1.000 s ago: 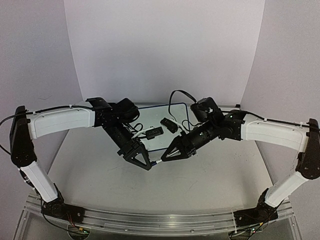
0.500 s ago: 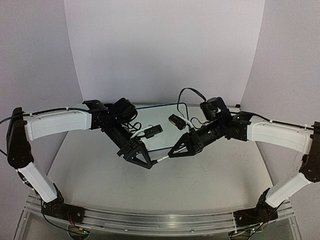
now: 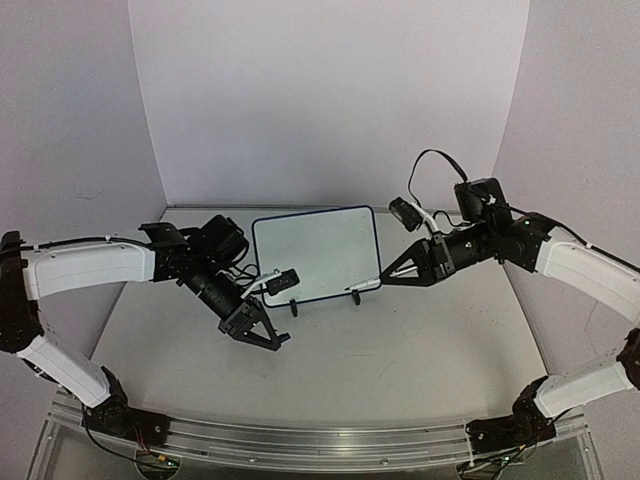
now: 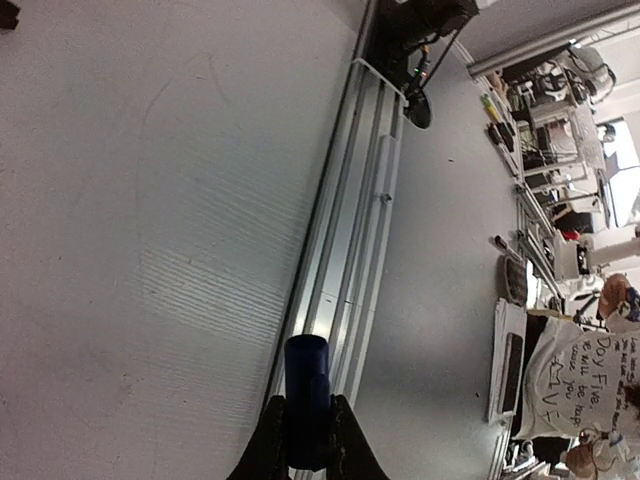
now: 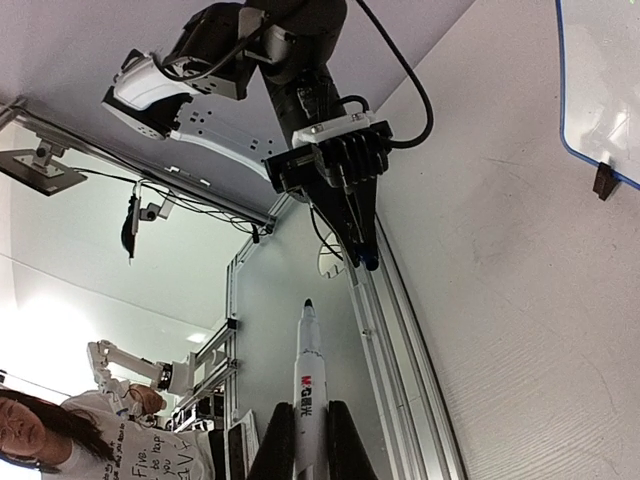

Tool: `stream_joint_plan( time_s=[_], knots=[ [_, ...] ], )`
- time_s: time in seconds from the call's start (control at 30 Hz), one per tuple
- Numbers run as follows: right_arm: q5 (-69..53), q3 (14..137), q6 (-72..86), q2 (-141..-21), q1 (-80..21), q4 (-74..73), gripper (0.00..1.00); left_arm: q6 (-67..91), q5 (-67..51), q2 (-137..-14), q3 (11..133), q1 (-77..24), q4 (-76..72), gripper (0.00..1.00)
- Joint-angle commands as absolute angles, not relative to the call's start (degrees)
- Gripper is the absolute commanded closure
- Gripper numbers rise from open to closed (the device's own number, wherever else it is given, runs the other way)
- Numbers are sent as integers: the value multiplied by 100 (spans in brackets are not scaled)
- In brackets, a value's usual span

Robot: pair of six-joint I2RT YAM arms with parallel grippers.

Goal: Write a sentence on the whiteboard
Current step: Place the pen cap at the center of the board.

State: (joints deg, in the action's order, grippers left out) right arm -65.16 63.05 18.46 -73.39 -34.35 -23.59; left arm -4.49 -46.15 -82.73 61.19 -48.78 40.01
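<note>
Just changed: a second ago my left claw (image 3: 272, 340) and right claw (image 3: 387, 279) met nose to nose in front of the whiteboard (image 3: 315, 250). Now they stand well apart, the left drawn back to the near left and the right swung out to the right.
Meaning for the task: I judge the uncapping done. Cap and pen have parted, the board's face is unobstructed, and writing can begin.
Left claw: closed on a dark-blue cap (image 4: 306, 385), which juts out beyond its fingertips.
Right claw: clamped on the white marker (image 5: 306, 385), bare tip pointing away from the wrist.
Whiteboard: propped on its black clip feet (image 3: 293, 308) at the middle of the tabletop (image 3: 420, 350), leaning back toward the far wall. It looks blank, with no sentence visible yet.
Overhead view only: the marker's tip lies just beside the board's near right corner. Whether it touches, I cannot tell.
Wrist views only: the left one shows the cap, which is lost overhead against the black claw. The right one shows the exposed nib, the left arm (image 5: 320, 150) opposite, and one blue-framed corner of the board.
</note>
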Motion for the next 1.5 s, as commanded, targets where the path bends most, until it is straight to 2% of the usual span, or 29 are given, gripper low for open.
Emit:
stream_joint_plan(
  time_s=[0.0,0.1,0.2,0.47,0.8,0.93,1.13,1.3,1.47],
  knots=[
    [-5323,6089,1853,-7079,-3406,-2525,100,1232,-2420,-7570,5101,-4769,2387,100],
    [-4535,5998,1987,-6967,-3409,-2500,100,1943,-1407,-7347,4536,-4719,1920,100],
    [-3964,5889,2055,-6800,-3410,-2430,100,2324,-1024,-7370,4256,-4589,1818,100],
    [-3361,5578,2248,-6591,-3412,-2206,100,2427,-871,-8019,4183,-3817,1895,100],
    [-3252,5266,2456,-6338,-3463,-1792,100,2336,-719,-8648,4451,-3753,2020,96],
    [-3186,5216,2479,-6303,-3472,-1752,100,2382,-758,-8820,4427,-3735,1951,88],
    [-3108,5159,2505,-6318,-3488,-1731,100,2373,-748,-8895,4507,-3727,1987,65],
    [-2964,5153,2511,-6302,-3520,-1717,100,2362,-663,-8799,4531,-3707,2050,39],
    [-2798,5167,2553,-6285,-3609,-1656,100,2291,-670,-8550,4638,-3636,2266,18]
  ],
)
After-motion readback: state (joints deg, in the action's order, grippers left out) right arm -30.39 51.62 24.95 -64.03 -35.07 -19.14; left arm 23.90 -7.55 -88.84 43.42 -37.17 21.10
